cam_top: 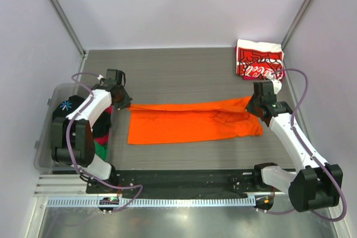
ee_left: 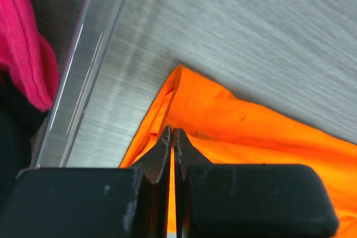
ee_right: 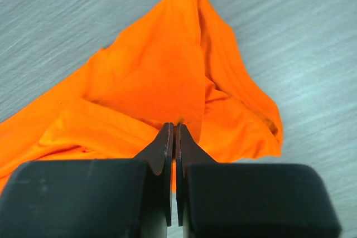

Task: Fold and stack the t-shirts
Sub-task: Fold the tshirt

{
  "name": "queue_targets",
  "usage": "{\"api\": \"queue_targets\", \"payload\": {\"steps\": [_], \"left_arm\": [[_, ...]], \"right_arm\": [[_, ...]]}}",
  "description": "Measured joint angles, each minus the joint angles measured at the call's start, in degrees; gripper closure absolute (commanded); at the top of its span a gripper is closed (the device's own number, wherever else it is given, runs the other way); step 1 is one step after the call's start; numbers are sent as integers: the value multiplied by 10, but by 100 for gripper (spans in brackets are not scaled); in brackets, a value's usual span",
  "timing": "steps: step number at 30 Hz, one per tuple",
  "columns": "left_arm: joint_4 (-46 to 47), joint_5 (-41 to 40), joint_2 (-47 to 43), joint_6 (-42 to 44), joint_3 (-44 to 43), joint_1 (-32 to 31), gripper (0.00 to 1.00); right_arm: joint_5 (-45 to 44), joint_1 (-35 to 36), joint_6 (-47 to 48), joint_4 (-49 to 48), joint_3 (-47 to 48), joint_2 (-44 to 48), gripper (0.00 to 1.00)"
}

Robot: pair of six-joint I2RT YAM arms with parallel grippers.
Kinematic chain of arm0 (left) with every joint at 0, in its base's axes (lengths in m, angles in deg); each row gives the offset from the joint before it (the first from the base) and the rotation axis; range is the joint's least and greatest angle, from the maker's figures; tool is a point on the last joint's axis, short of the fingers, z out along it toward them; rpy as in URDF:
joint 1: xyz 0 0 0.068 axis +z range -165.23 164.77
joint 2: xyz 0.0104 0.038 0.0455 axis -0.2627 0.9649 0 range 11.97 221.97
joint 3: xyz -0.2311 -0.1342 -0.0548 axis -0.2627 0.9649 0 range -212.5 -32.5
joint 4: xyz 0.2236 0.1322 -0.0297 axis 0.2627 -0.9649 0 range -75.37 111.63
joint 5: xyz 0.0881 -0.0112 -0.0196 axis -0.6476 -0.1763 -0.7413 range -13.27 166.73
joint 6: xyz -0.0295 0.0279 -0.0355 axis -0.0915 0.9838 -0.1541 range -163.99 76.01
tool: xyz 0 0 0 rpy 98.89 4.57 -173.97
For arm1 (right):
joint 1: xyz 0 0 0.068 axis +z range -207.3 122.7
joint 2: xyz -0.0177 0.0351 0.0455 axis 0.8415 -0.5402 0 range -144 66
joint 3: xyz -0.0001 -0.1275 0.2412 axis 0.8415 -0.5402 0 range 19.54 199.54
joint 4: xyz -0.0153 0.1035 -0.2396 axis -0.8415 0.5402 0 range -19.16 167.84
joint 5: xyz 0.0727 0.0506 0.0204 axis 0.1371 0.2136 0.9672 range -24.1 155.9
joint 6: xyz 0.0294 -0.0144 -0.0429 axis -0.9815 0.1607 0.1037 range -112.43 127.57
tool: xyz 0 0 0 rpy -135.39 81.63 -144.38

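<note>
The plain orange t-shirt [cam_top: 192, 122] lies folded into a long strip across the middle of the table. My left gripper [cam_top: 124, 103] is at its far left corner and shut on the cloth; in the left wrist view the closed tips [ee_left: 172, 130] pinch the orange cloth [ee_left: 251, 132]. My right gripper [cam_top: 254, 107] is at its far right end, shut on a raised fold [ee_right: 162, 65] at its tips [ee_right: 174, 126]. The red-and-white Coca-Cola t-shirt [cam_top: 258, 62] lies folded at the back right.
A clear plastic bin [cam_top: 44, 137] stands at the left table edge, holding black, pink and green shirts. Its wall [ee_left: 83, 82] and a pink shirt [ee_left: 28, 43] show close to my left gripper. A black rail [cam_top: 178, 179] runs along the near edge.
</note>
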Motion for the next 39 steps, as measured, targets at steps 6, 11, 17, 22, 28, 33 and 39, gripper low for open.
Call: {"api": "queue_targets", "payload": {"steps": [6, 11, 17, 22, 28, 33, 39], "left_arm": [[14, -2, -30, -21, 52, -7, 100], [17, -6, -73, -49, 108, -13, 79], [24, -7, -125, -74, 132, -19, 29], [24, -15, -141, -70, 130, -25, 30], [24, -35, -96, -45, 77, -115, 36], [31, -31, -2, -30, 30, -181, 38], [7, -30, 64, -43, 33, -202, 39]], "right_arm": [[-29, 0, -43, 12, -34, 42, 99], [-49, -7, -103, 14, -90, 94, 36], [-58, -35, -146, 28, -137, 131, 3], [-35, -37, -128, 21, -117, 106, 5], [32, 18, -115, -27, -80, 6, 4], [81, 55, -127, -70, -78, -97, 4], [89, 60, -120, -75, -29, -211, 3]]}}
